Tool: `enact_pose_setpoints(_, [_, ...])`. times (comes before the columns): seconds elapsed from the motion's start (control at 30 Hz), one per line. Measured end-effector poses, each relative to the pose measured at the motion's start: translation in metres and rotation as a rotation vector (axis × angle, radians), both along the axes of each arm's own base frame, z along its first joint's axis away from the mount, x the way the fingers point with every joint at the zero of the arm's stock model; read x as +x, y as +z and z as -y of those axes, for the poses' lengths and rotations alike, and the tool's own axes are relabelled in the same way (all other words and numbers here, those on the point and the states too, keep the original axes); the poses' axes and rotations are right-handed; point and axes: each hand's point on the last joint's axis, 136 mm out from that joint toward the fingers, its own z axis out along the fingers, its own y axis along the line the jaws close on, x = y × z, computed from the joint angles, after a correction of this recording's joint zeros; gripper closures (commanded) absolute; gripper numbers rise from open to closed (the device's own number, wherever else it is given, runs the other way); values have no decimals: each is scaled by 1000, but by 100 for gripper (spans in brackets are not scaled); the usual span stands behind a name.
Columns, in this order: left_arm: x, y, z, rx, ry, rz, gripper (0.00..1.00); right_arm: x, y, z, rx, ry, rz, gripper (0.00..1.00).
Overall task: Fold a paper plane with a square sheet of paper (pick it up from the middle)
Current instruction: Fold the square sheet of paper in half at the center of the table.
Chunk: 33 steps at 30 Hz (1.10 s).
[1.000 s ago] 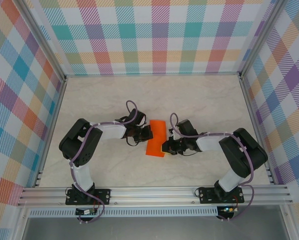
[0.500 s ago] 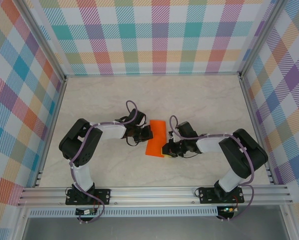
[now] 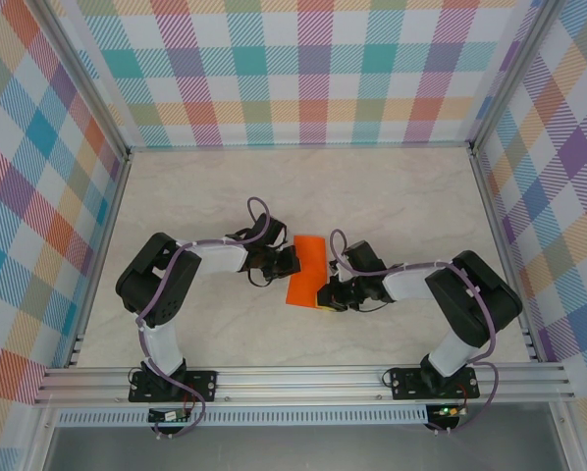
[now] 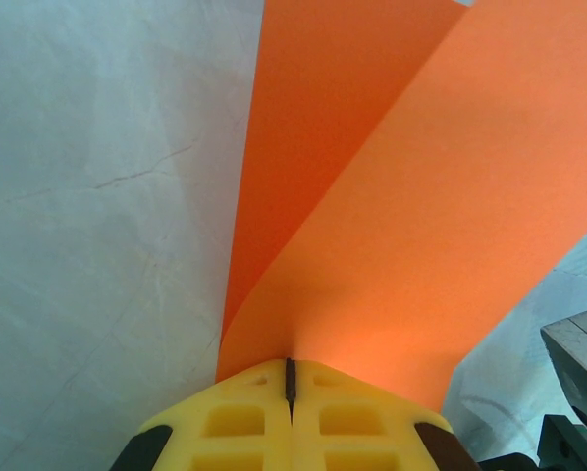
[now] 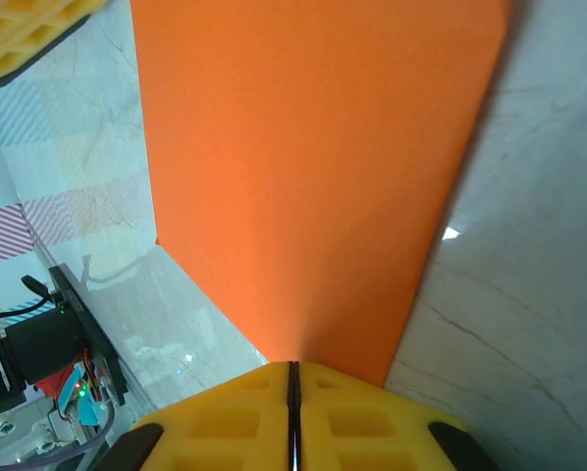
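The bright orange sheet of paper [image 3: 306,271] lies at the table's middle, folded over into a narrow rectangle. In the left wrist view its two layers [image 4: 392,196] spread apart from a fold. My left gripper [image 3: 292,260] is shut on the sheet's left edge, its yellow fingertips [image 4: 254,417] pressed together on the paper. My right gripper [image 3: 323,292] is shut on the near right edge, where the sheet [image 5: 313,177] runs into the closed jaws [image 5: 293,378].
Pale marble tabletop [image 3: 392,196] lies all around the paper, open toward the back. Checked walls and metal rails [image 3: 303,378] fence it in. A corner of the right gripper [image 4: 578,383] shows low in the left wrist view.
The right arm has edged slightly left toward the paper. The paper and the left arm keep their place, both grips unchanged.
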Motion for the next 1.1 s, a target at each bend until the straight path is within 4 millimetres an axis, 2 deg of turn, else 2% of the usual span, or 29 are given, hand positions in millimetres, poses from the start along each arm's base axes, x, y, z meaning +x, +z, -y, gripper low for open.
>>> enact_pose_setpoints(0.37, [0,0,0,0,-2,1,100,2,16,-4,17,5,42,89])
enact_pose_setpoints(0.47, [0,0,0,0,-2,1,100,-1,13,-5,9,16,38,90])
enact_pose_setpoints(0.6, [0,0,0,0,-2,1,100,-7,-1,-3,-32,33,21,90])
enact_pose_setpoints(0.93, [0,0,0,-1,-3,4,100,-6,0,-3,-31,31,44,90])
enact_pose_setpoints(1.0, [0,0,0,-1,-3,4,100,-6,6,0,-42,22,57,89])
enact_pose_setpoints(1.1, [0,0,0,-1,-3,4,100,6,31,-1,-16,-1,118,88])
